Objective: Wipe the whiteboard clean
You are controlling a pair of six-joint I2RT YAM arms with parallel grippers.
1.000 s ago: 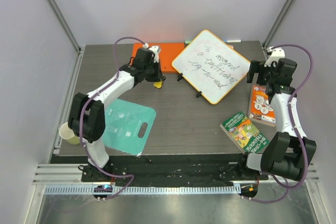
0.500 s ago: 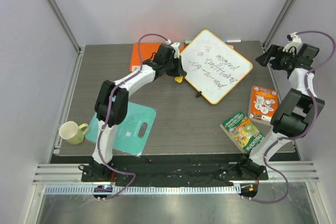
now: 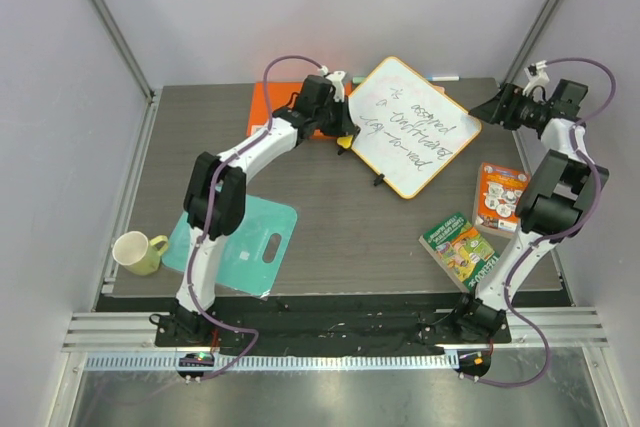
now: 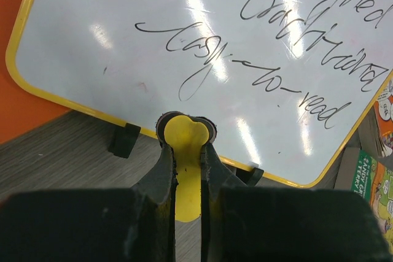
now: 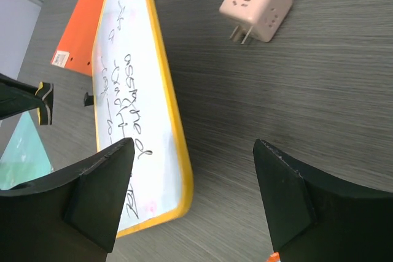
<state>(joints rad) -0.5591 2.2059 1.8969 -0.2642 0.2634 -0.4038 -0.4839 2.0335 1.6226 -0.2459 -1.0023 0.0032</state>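
Eraser (image 4: 186, 179) clenched in left pincer (image 4: 186, 142), I am hovering at the whiteboard (image 4: 123, 4) rim; next, pressing across the writing (image 4: 270, 84); right pincer (image 5: 193, 145) released.

I work on a dark grey wood-grain tabletop (image 3: 340, 232), boxed in by plain pale lilac-grey wall panels: a back panel (image 3: 330, 7), a left panel (image 3: 50, 147) and a right panel (image 3: 612, 197). Two slim silver aluminium posts rise slanting from the far corners, the left post (image 3: 108, 17) and the right post (image 3: 544, 12). Along the near edge lies a grooved silver aluminium rail (image 3: 100, 332), a white toothed strip (image 3: 330, 360) just in front of it, then a sheet of brushed grey metal (image 3: 330, 402). The light is soft and even, with faint shadows on the wood
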